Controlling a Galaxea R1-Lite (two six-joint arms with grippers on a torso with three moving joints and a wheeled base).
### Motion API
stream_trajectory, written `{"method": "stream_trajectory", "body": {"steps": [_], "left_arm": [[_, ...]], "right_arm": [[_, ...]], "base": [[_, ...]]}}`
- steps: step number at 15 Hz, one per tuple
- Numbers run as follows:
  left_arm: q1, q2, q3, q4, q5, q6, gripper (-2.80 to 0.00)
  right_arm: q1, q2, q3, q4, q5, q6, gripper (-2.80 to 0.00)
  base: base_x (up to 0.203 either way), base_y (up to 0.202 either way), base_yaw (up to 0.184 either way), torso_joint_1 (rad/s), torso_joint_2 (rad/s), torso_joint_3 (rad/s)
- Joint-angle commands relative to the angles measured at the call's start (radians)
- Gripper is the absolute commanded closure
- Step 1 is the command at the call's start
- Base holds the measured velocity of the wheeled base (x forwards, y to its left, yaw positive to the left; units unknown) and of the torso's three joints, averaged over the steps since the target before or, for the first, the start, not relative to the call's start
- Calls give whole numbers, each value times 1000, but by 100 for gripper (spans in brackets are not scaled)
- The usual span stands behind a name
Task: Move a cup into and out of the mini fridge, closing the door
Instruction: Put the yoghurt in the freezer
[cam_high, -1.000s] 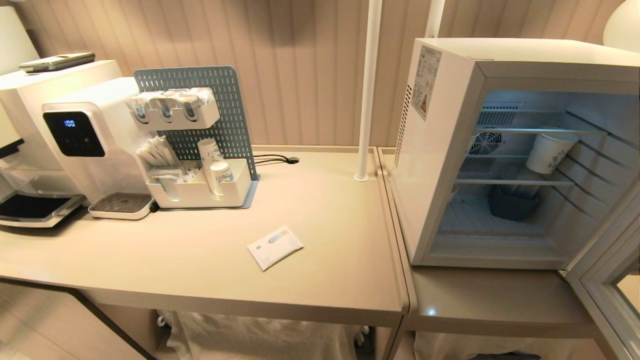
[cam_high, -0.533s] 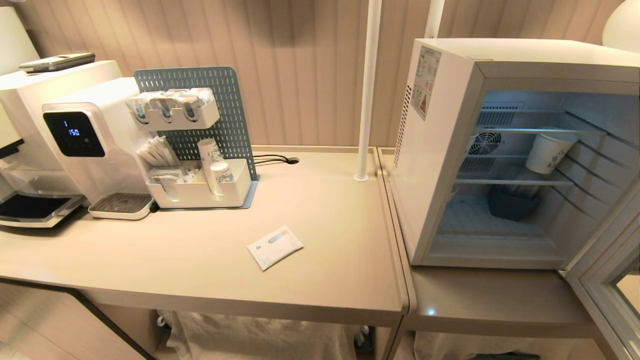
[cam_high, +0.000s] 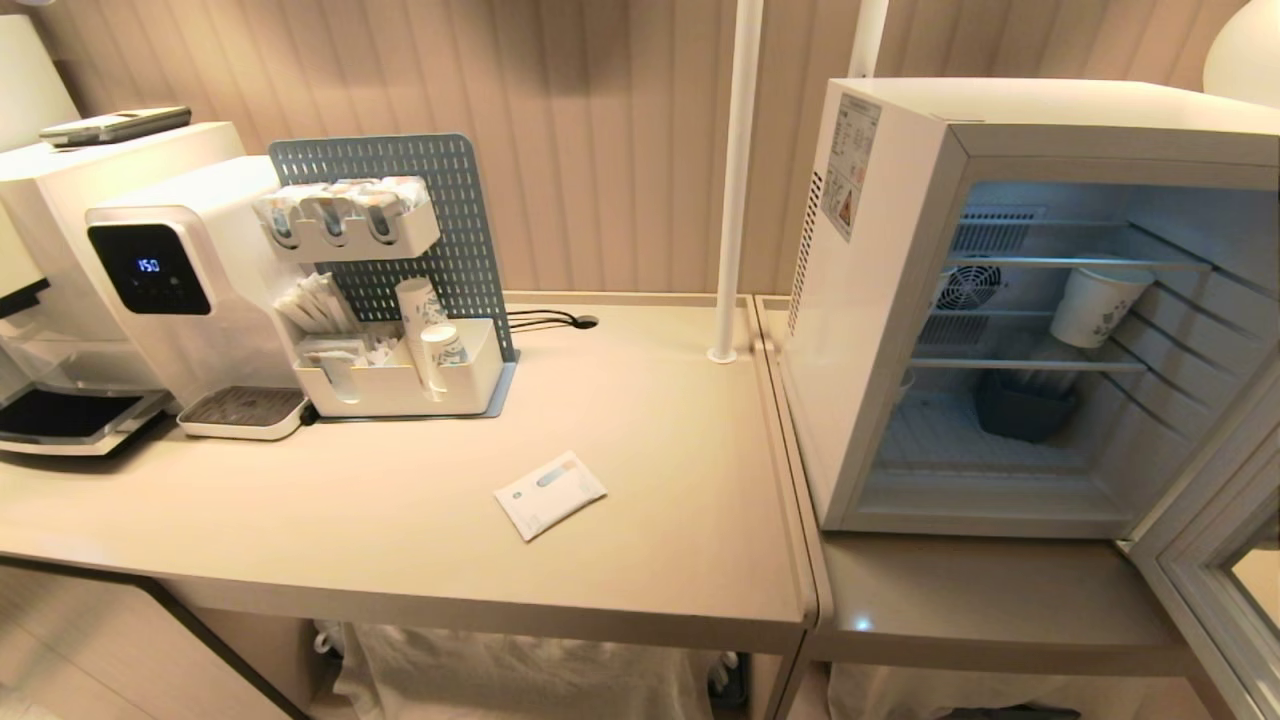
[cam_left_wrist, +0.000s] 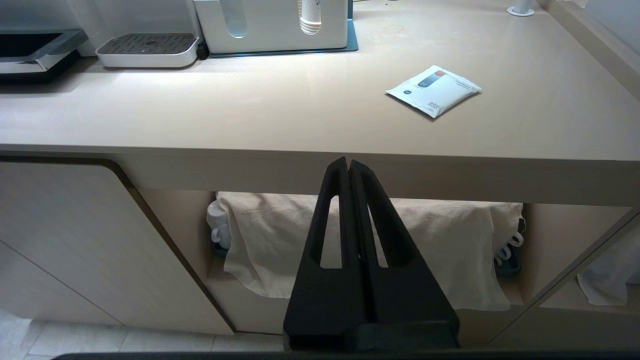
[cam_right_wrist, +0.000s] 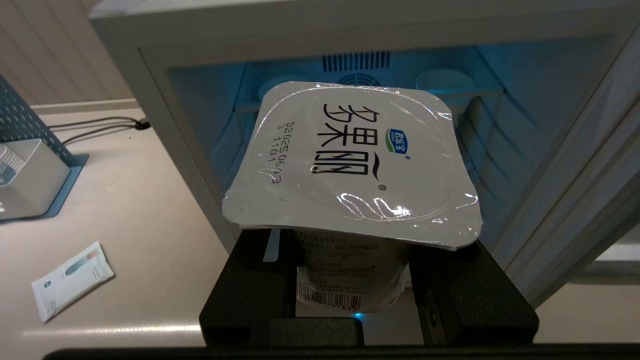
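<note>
R gripper grips cup, facing open fridge.

The door runs off the head view's right and bottom edges, so its handle is out of sight. In the right wrist view the cup and its foil lid hide most of the mini fridge interior, incl. shelves. Neither arm appears in the head view.

Cup held before the open fridge

The cup, white tub with squarish foil lid, sits upright in the right gripper. The white fridge stands lit, its door swung wide right.
</note>
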Motion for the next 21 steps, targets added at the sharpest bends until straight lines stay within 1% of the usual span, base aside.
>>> {"method": "stream_trajectory", "body": {"steps": [1,3,4,7,8,9,12,16,17,19,21], "left_arm": [[1,0,0,2,0,0,0],[1,0,0,2,0,2,0],[1,0,0,2,0,2,0],[1,0,-2,5,0,2,0],[1,0,-2,5,0,2,0],[1,0,-2,5,0,2,0],[1,0,-2,3,0,0,0],[1,0,-2,5,0,2,0],[1,0,-2,3,0,1,0],[1,0,-2,3,0,2,0],[1,0,-2,3,0,1,0]], "right_arm": [[67,-48,86,-28,-46,1,0],[112,-66,167,-107,-92,2,0],[147,-73,176,-119,-129,2,0],[274,-84,191,-128,-291,1,0],[305,-86,202,-142,-339,1,0],[326,-88,216,-159,-369,-1,0],[328,-92,223,-167,-374,-4,0],[325,-104,181,-159,-376,-31,0],[318,-102,172,-156,-376,-34,0],[273,-102,173,-155,-371,-34,0],[249,-106,177,-154,-365,-33,0]], "base": [[0,0,0,0,0,0],[0,0,0,0,0,0],[0,0,0,0,0,0],[0,0,0,0,0,0],[0,0,0,0,0,0],[0,0,0,0,0,0],[0,0,0,0,0,0],[0,0,0,0,0,0],[0,0,0,0,0,0],[0,0,0,0,0,0],[0,0,0,0,0,0]]}}
